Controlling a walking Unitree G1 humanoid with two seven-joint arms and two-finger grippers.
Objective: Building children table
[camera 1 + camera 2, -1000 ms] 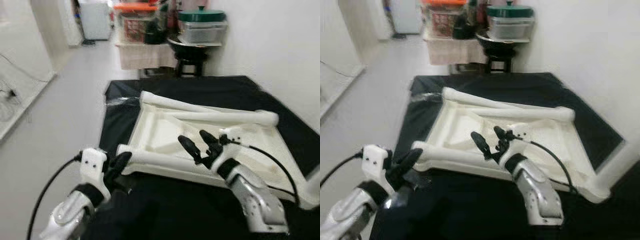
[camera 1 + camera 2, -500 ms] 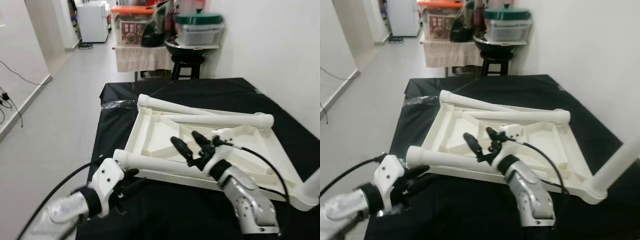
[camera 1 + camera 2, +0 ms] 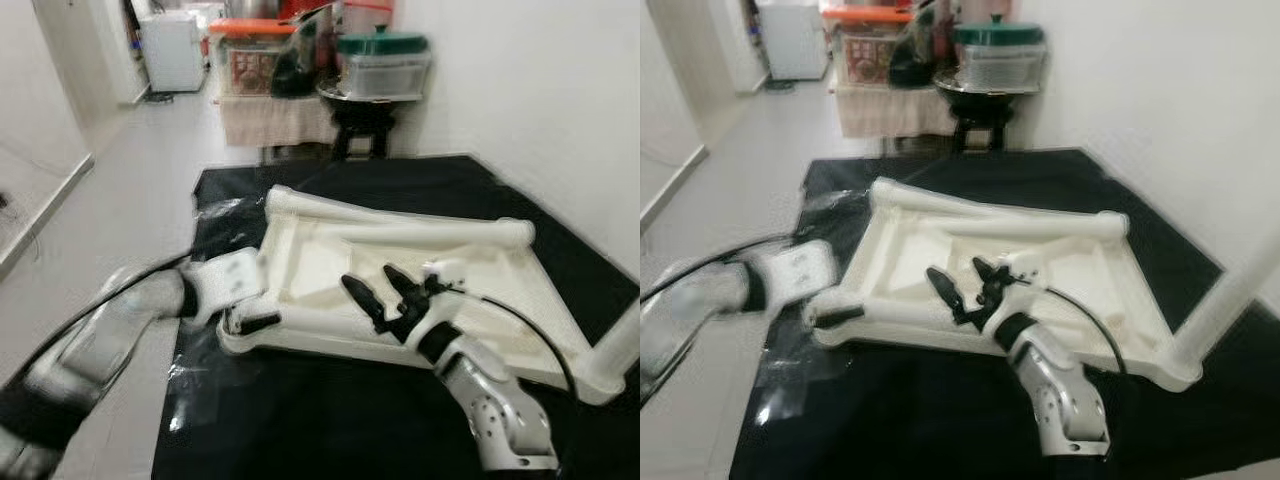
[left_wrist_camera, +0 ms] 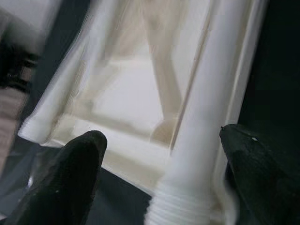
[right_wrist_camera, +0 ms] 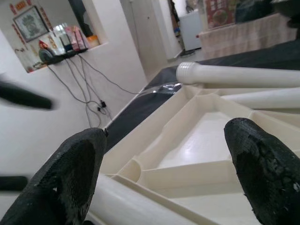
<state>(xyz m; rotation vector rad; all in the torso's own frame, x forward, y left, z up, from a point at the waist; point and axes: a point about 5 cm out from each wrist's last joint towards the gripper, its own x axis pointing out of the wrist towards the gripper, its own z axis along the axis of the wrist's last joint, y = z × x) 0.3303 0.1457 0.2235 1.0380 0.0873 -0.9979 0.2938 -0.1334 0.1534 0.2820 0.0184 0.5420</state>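
Lying upside down on the black cloth [image 3: 330,400], the white table top [image 3: 330,262] has loose white legs resting across it: the near leg [image 3: 330,325] along its front edge, a far leg [image 3: 400,228] across its back part. One upright leg [image 3: 618,362] stands at its front right corner. Half a second ago the left gripper [image 3: 252,323] hung low, in front of the table top; now it has come up to the threaded end of the near leg, its black fingers [image 4: 77,168] spread on either side of that end without closing on it. The left arm is blurred. The right gripper [image 3: 385,292] stays above the middle of the near leg, fingers [image 5: 255,159] apart and holding nothing. Behind the table top stand a black stool [image 3: 362,120] and storage boxes [image 3: 385,62].
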